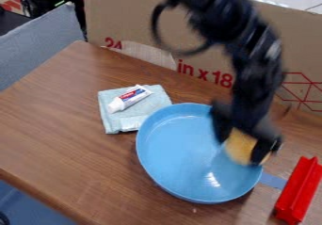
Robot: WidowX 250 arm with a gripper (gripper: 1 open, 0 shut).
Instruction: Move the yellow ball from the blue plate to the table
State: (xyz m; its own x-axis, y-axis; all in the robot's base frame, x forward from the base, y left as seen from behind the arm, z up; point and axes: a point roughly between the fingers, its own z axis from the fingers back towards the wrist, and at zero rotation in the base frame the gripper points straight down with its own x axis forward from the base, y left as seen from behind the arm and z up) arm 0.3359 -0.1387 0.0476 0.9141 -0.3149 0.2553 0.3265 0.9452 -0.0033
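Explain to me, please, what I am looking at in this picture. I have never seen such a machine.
This is one black robot arm working at a wooden table. A single camera looks down at the table from in front, at an angle. The arm ends in a grasping tool with two fingers. The picture is blurred there, but the tool is open and stands around the yellow ball, which lies at the right edge of the blue plate. Whether it touches the ball I cannot tell. Left of the plate lies a folded cloth with a small tube on it. A red object lies at the right, a cardboard box behind.
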